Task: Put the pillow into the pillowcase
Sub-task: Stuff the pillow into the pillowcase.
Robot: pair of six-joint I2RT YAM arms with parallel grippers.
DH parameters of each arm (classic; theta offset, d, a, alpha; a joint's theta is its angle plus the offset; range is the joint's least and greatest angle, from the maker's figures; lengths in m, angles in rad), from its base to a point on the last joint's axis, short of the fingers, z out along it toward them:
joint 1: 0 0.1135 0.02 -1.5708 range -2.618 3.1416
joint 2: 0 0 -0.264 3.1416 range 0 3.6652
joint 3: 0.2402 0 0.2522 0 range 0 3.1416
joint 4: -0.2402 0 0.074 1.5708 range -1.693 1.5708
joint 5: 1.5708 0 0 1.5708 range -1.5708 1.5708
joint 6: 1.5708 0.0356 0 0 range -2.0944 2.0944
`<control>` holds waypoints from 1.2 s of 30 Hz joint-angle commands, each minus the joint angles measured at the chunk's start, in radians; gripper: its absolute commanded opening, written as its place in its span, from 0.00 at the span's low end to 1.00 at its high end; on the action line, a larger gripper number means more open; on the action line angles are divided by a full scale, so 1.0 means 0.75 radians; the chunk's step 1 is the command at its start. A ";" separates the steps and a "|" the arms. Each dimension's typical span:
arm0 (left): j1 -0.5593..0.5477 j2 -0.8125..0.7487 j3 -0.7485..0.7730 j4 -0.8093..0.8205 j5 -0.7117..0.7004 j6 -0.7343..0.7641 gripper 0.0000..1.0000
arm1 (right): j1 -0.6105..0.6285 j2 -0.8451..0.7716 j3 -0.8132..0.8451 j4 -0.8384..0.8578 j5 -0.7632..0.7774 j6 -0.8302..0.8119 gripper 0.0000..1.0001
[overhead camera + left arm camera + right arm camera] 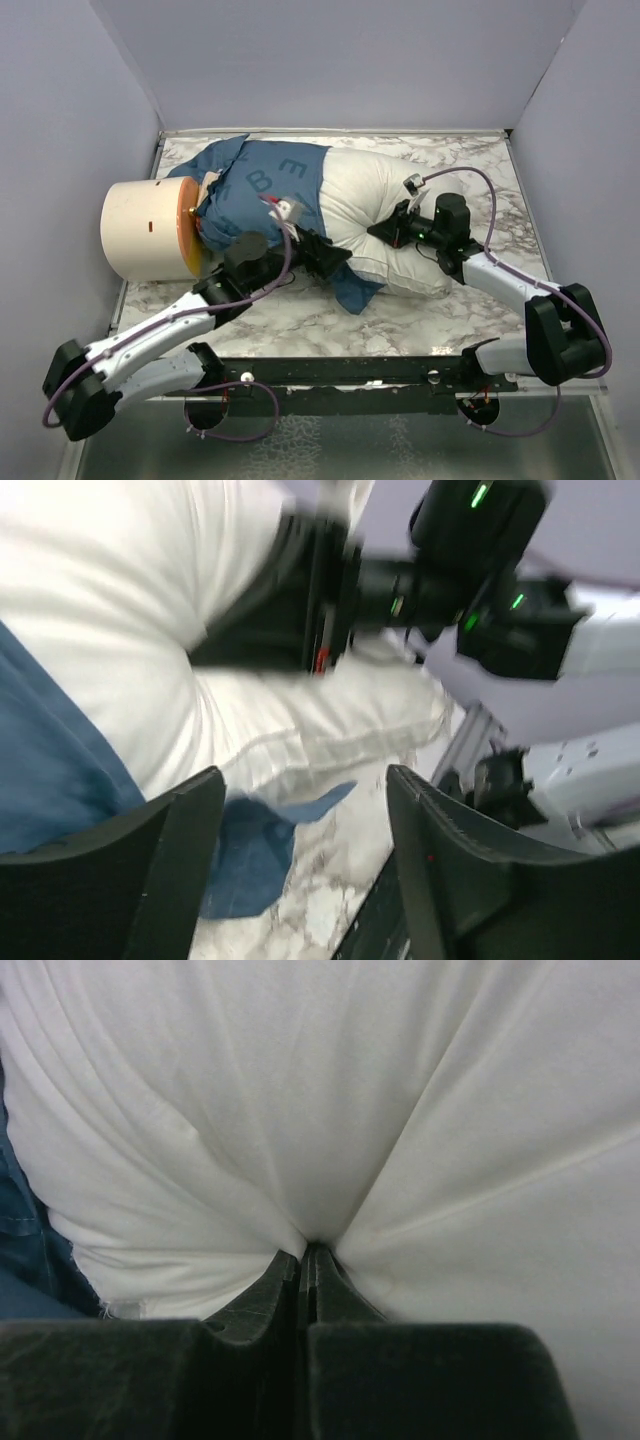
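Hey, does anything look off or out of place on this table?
Yes: a large cream cylinder lies on its side at the left edge of the table, against the pillowcase. The pillow is only half covered, its bare end pinched by the right fingers.

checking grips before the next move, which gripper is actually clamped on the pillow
The right gripper: its jaws are shut on the pillow, white fabric bunched between them. The left gripper stands open, holding nothing.
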 commanded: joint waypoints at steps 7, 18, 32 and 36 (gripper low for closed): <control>-0.004 -0.195 0.540 -0.759 -0.531 0.129 0.61 | 0.019 0.096 -0.086 -0.005 0.014 0.033 0.01; -0.008 0.322 0.721 -1.072 -0.918 0.224 0.64 | 0.020 0.066 -0.093 -0.031 0.024 0.019 0.01; -0.007 0.331 0.853 -1.100 -0.580 0.264 0.00 | 0.030 0.096 -0.053 0.056 -0.026 0.042 0.01; -0.009 0.372 0.917 -0.776 -0.084 0.287 0.00 | 0.137 0.174 0.091 0.177 -0.022 0.078 0.01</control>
